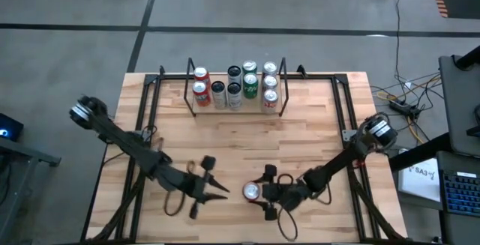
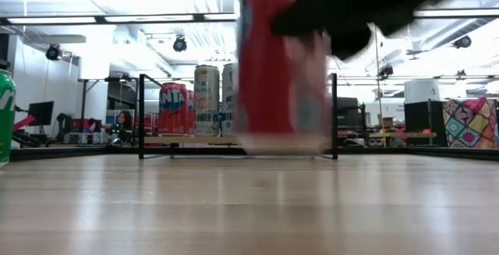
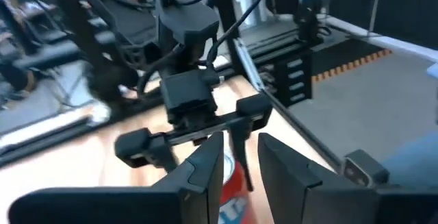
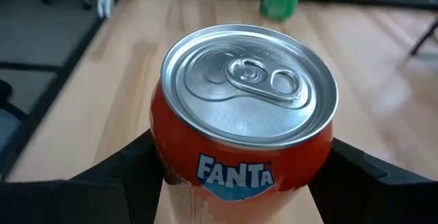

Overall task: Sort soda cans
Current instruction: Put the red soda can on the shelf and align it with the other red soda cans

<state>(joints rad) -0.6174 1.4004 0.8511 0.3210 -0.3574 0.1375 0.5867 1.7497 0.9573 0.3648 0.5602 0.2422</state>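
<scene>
I am reading "FANTA" in white letters on a blue patch on the orange soda can [image 4: 245, 131] standing between the fingers of the right tool [image 4: 239, 183]. In the low view, I am making out only the letters "NTA" on a red can [image 2: 173, 108] in the far rack; the other cans' labels are showing too small or blurred to read.
</scene>
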